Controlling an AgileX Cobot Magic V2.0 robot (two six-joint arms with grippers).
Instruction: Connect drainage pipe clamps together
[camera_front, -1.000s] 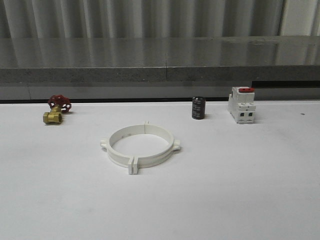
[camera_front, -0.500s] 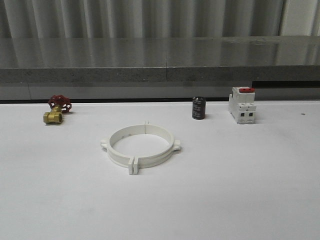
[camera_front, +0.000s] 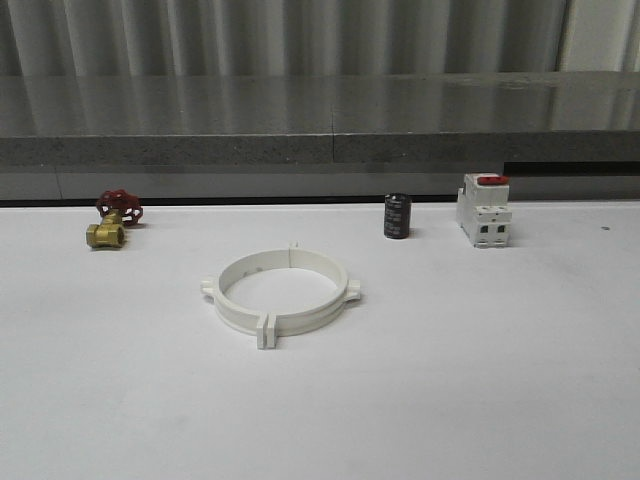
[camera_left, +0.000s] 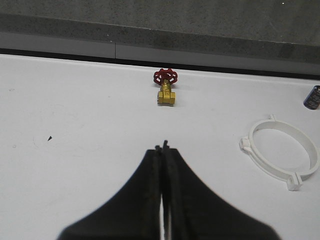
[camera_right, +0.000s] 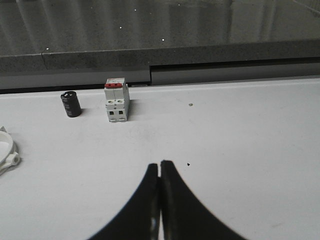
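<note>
You see the drainage pipe clamps (camera_right: 7, 152) cut by the right wrist frame's edge, and the seams between the halves are too small to judge

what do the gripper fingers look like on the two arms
Both look alike. The left gripper has two black fingers with a matte finish, broad at the base and curving inward to narrow tips. The right gripper has the same black, curved, tapering fingers. No cables, markings or labels can be seen on either pair.

Left gripper (camera_left: 162, 147), right gripper (camera_right: 160, 163): matte black, curved tapering fingers.
</note>
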